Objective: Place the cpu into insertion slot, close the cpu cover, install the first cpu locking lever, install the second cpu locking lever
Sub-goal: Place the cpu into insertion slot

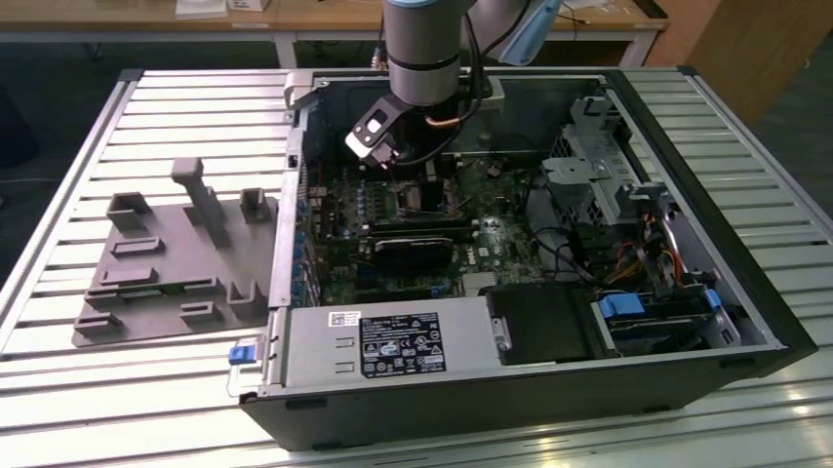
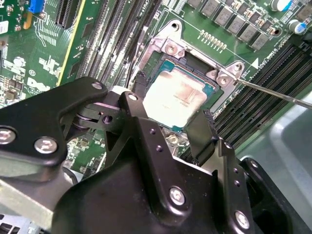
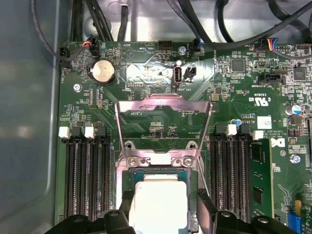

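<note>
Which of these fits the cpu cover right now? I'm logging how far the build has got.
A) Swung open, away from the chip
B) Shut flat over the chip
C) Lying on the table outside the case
A: in the first wrist view the cpu cover stands swung up on its hinge, with board showing through its window, and the cpu lies with its metal top uncovered.

You've got a slatted metal table (image 1: 78,146). An open PC case (image 1: 521,400) lies on its side on it. A grey moulded fixture (image 1: 143,283) sits flat on the slats just beside the case, on the exterior view's left.
</note>
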